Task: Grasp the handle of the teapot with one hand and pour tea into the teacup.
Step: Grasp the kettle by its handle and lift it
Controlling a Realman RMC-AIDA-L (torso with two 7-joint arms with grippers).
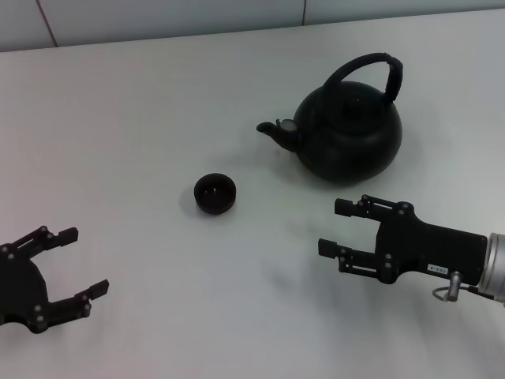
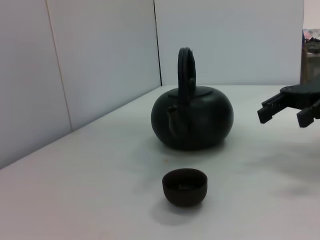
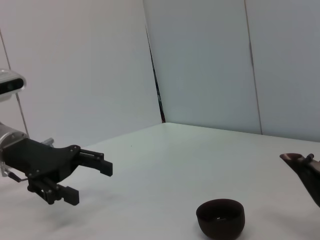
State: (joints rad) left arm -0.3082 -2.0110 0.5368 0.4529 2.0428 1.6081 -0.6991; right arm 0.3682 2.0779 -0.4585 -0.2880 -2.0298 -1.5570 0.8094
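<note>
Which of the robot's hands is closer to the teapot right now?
The right hand, open just in front of the teapot. The left hand, also open, sits far off at the table's near left, beyond the teacup.

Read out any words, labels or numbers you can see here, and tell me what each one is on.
No text can be read.
Right gripper: a small white label on its body, print too small to read.
Teapot, teacup, left gripper, table: no markings visible.
</note>
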